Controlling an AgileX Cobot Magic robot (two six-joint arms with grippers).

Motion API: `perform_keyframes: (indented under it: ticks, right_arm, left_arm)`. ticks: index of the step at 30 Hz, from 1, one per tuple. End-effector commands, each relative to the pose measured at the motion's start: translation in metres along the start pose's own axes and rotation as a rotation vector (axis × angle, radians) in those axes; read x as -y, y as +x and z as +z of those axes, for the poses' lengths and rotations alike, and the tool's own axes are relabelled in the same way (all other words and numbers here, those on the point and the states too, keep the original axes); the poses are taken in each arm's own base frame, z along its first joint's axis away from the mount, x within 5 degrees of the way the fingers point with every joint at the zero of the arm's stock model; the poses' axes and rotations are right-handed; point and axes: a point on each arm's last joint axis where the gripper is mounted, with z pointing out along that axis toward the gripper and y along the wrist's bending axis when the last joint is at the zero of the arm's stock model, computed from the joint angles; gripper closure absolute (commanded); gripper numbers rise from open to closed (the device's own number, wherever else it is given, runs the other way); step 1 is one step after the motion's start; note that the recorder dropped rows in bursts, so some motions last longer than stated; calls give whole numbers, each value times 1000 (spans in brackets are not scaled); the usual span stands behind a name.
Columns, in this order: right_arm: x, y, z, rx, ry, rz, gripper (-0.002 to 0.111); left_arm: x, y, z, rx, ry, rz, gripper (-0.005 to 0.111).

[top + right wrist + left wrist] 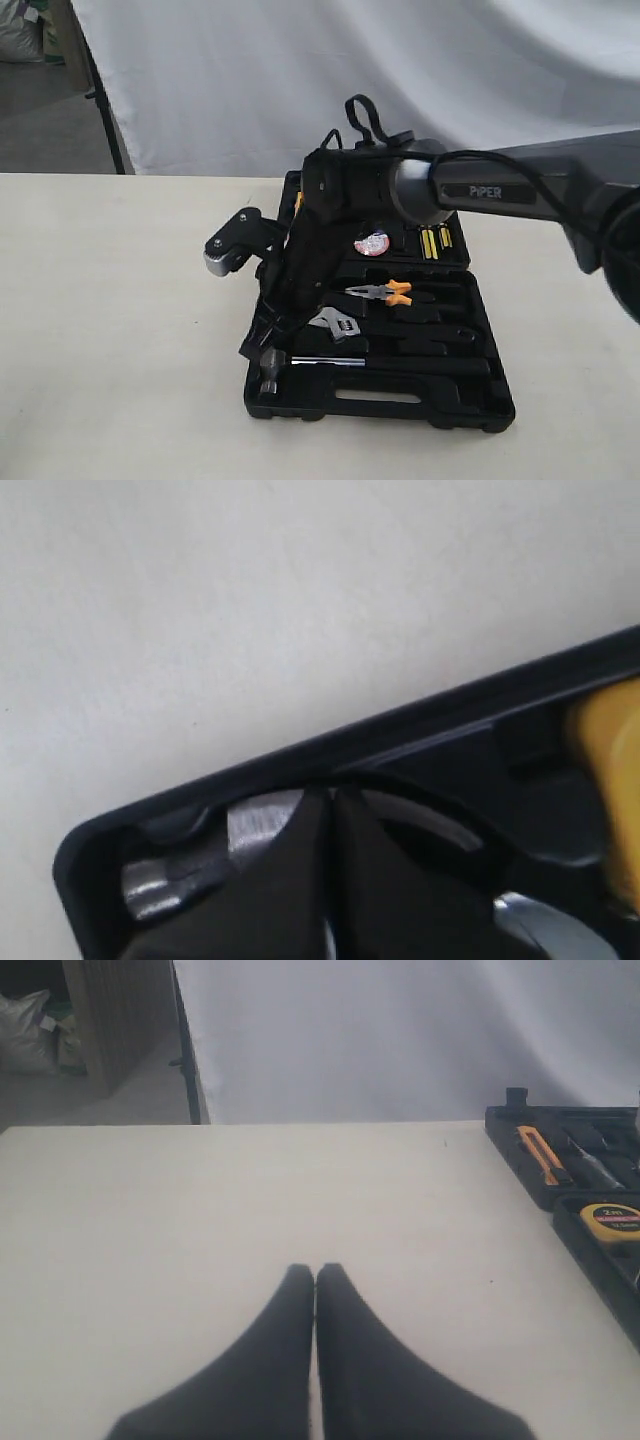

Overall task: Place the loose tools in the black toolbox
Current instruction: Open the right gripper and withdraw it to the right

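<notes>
Left gripper [315, 1272]: two dark fingers [270, 1360] pressed together, tips meeting, nothing between them. Fingers hung over pale bare surface [200, 1210]. Black toolbox [598, 1260] lay open at surface's edge, well apart from fingers, only partly in frame. Yellow tape measure [611, 1224] sat in one recess, orange-handled tool [538, 1153] in another. White backdrop [400, 1030] and dark pole [188, 1050] stood beyond surface.

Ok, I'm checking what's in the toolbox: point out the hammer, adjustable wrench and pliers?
claw hammer [271, 374]: exterior view, on its steel head.
adjustable wrench [335, 323]: exterior view, on its silver head end.
orange-handled pliers [385, 292]: exterior view, near the pivot, where the orange grips begin.
</notes>
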Motion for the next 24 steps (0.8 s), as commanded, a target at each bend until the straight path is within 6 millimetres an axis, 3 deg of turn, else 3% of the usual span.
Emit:
perform_keyframes:
  ticks: [1,4,5,6,9,13,20,24]
  right_arm:
    - [-5,-16,-69,132,87,-27,108]
    - [-13,-21,-121,229,146,-12,108]
    - [-19,-19,-154,282,195,11,108]
    - [-22,-17,-169,305,218,22,108]
    - [-37,10,-212,368,317,83,108]
    - [-57,60,-221,464,405,190,108]
    - [-110,174,-191,722,389,342,108]
    - [-131,221,-173,866,384,371,108]
  left_arm:
    - [0,0,0,2,0,-13,106]
    - [0,0,0,2,0,-13,106]
    - [0,0,0,2,0,-13,106]
    - [0,0,0,2,0,-13,106]
    - [0,0,0,2,0,-13,106]
    - [0,0,0,2,0,-13,106]
    - [0,0,0,2,0,-13,106]
    - [0,0,0,2,0,-13,106]
